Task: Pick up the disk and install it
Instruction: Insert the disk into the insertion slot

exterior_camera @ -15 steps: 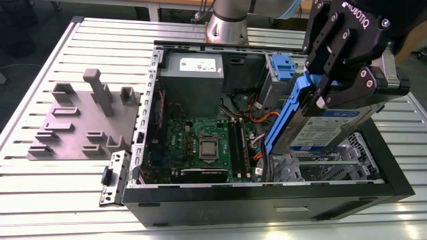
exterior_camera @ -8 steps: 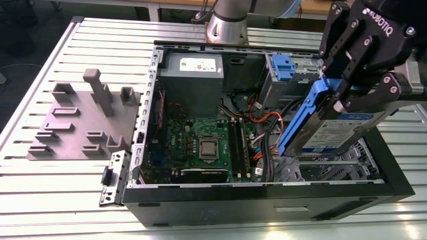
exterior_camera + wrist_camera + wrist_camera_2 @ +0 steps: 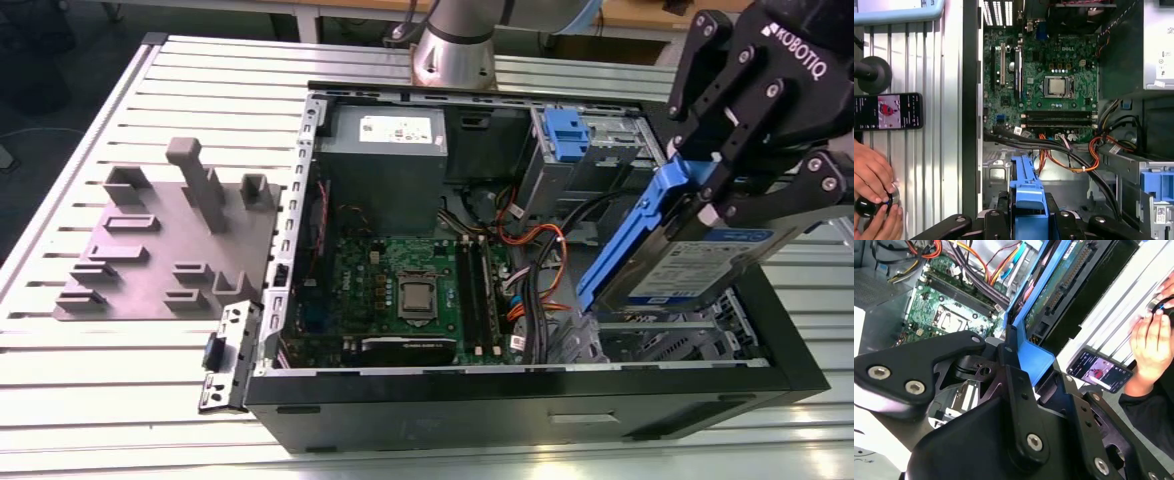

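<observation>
Over the case corner at the exterior view's right: one disk point(image 3: 701, 262). It has a silver body, a white-and-blue label and a blue carrier frame along one edge. It is tilted steeply, lower end down toward the drive cage, and I cannot tell whether it touches the metal there.
Gripper: one black gripper point(image 3: 731, 190), pinching the disk at its upper end. In both wrist views I see the blue frame rising from between its fingers.
Case: one black computer case point(image 3: 534, 388), lying open on its side on the slatted worktop point(image 3: 94, 400).
Inside the case: I count one green motherboard point(image 3: 400, 285) with one processor socket and one grey metal box point(image 3: 387, 140) with a white sticker. One all-blue clip point(image 3: 566, 135) sits in the bay near the box. One bundle of orange and black cables point(image 3: 527, 245) runs between board and drive cage.
Fixture: one grey plate point(image 3: 167, 245) with upright pegs, on the worktop at the exterior view's left, apart from the case.
Person: two hands point(image 3: 871, 177) in the first wrist view, closed round one small dark knob point(image 3: 865, 206) beside the case.
Phone: one phone point(image 3: 888, 111), screen lit, flat on the worktop near the hands.
</observation>
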